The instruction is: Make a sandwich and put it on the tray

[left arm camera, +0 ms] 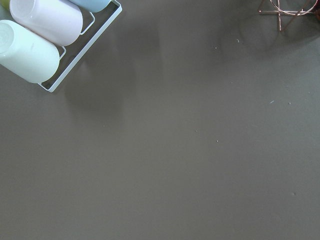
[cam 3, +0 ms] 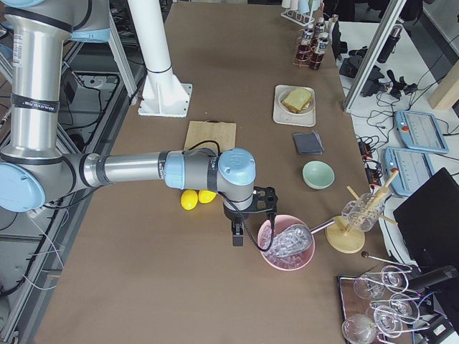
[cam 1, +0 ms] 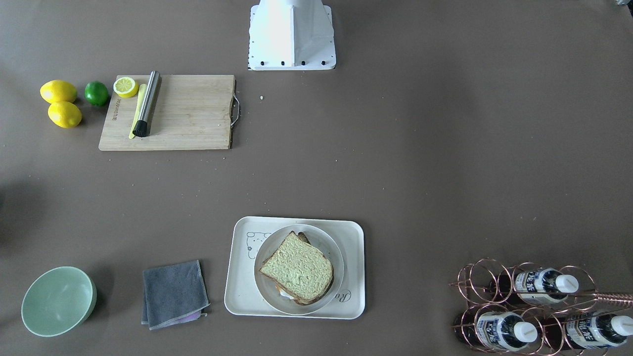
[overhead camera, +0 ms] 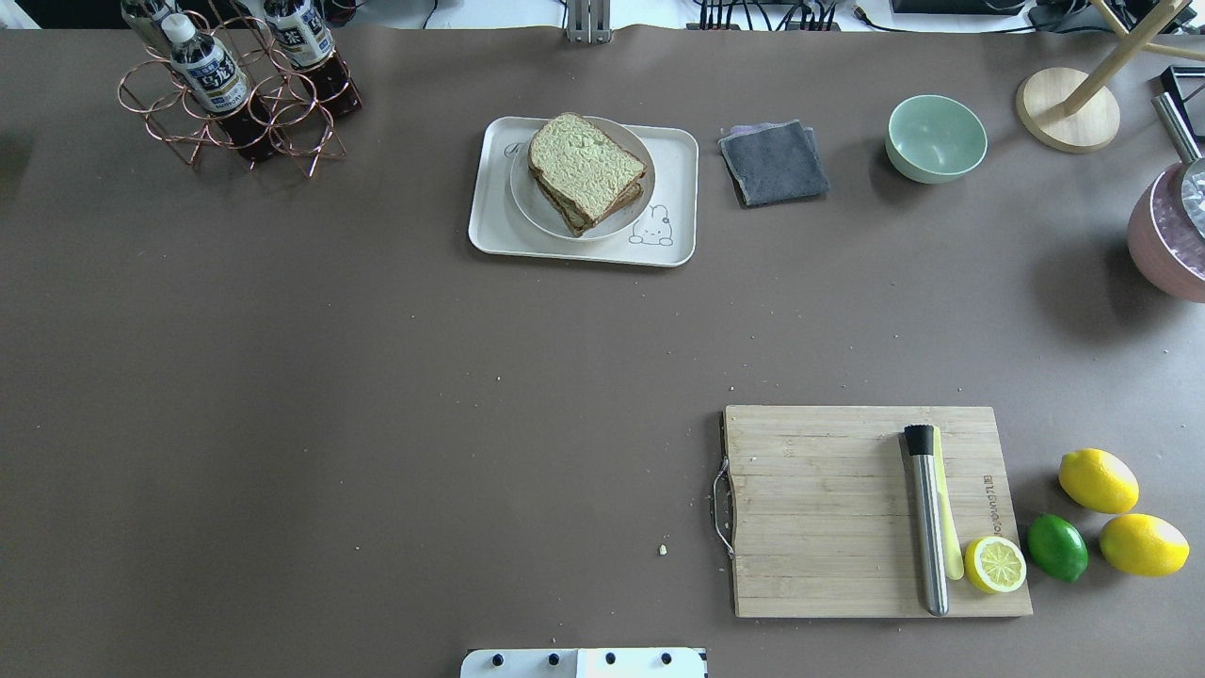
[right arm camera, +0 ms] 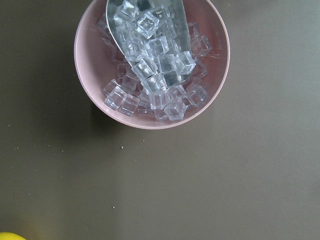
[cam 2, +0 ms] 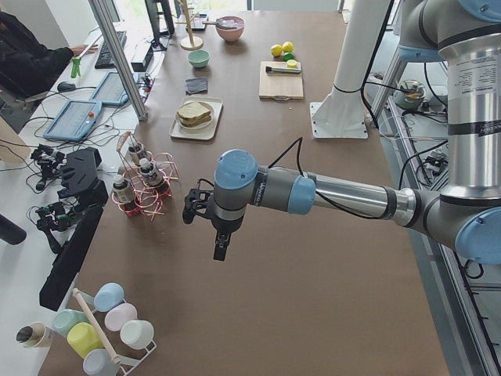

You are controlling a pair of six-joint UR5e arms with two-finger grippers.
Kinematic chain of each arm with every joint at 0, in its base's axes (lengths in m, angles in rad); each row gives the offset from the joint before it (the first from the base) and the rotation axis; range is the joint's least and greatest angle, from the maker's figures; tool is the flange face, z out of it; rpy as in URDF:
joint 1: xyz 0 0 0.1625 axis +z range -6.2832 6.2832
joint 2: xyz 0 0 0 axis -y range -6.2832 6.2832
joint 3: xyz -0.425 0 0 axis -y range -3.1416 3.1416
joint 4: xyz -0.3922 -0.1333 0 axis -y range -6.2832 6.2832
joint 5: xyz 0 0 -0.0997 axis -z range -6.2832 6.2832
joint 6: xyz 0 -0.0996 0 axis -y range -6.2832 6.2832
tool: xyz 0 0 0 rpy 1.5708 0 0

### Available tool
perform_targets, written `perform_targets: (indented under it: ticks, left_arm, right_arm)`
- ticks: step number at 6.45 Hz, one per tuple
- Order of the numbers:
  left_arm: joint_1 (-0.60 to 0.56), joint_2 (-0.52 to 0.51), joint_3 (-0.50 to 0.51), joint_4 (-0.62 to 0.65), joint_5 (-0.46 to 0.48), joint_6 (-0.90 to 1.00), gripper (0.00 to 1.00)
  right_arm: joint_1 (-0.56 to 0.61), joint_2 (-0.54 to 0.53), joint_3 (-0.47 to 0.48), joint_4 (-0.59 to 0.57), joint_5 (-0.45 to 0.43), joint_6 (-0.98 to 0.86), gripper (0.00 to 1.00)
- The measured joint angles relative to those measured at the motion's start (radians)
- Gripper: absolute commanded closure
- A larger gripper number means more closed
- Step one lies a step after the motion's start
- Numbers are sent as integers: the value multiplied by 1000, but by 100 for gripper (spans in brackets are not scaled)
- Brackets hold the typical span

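Obs: left gripper [cam 2: 189, 211] hung over bare table at the robot's left end, between the cups [left arm camera: 30, 50] and the bottles [overhead camera: 209, 71]. It showed only from the side, so whether its jaws were apart or together I cannot tell

Next along, the tray [overhead camera: 490, 231] lay at the far edge of the table, near the bottles. A plate [overhead camera: 617, 224] sat on it, and the sandwich [overhead camera: 586, 169] sat on the plate. The top slice was pale green and skewed on the slice beneath, with a little white showing at one edge

Just beside the tray lay a cloth [overhead camera: 774, 162], then a green bowl [overhead camera: 937, 137]. Nearer the robot were the board [overhead camera: 819, 508] and the lemons [overhead camera: 1098, 480], well apart from the tray

Right gripper [cam 3: 275, 199] hung over the ice bowl [right arm camera: 82, 65] at the right end, again in side view only, so its state cannot be told

Judgement: assembly and placing look complete, and the step in hand is standing clear. To do it well, keep both arms out at the ends and off the tray. If the top slice needs squaring, come straight down with a light touch on the crust, since the plate may slide on the tray
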Motion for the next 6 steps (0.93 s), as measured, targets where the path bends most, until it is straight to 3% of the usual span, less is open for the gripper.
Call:
perform_targets:
  ticks: [6]
  left_arm:
    - [-2, 7, -5, -21, -1, -3, 2]
  right_arm:
    - [0, -1, 2, 0, 0, -1, 0]
